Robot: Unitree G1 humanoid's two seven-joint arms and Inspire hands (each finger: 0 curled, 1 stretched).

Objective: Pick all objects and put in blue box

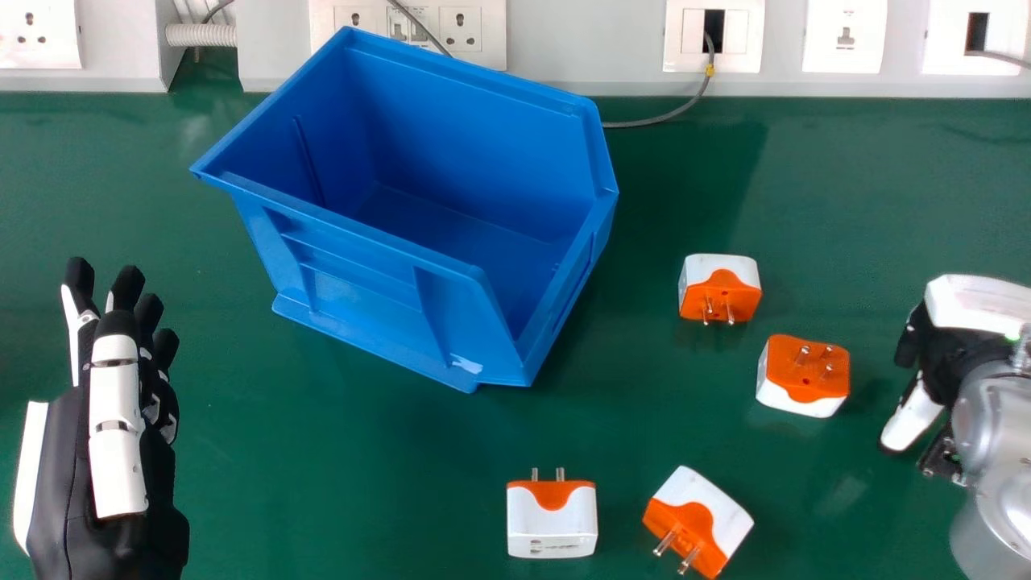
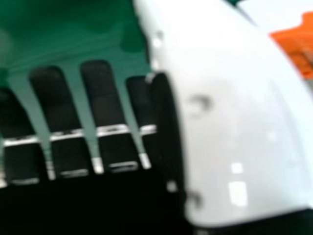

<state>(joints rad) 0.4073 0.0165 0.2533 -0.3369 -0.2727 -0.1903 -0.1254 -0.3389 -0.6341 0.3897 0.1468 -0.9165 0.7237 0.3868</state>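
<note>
Fingers relaxed, grasping nothing, on both black-and-white right hand (image 2: 102, 98) and left hand (image 1: 117, 435). Could skid nearest orange-and-white boxy plastic adapter (image 1: 804, 387) by sweeping in low.

- From the head, I look ahead and down.
- Close at my right hand (image 1: 958, 354), I look along its fingers (image 2: 102, 98).
- Both see table (image 1: 362, 483) and plug (image 2: 298, 41).
</note>
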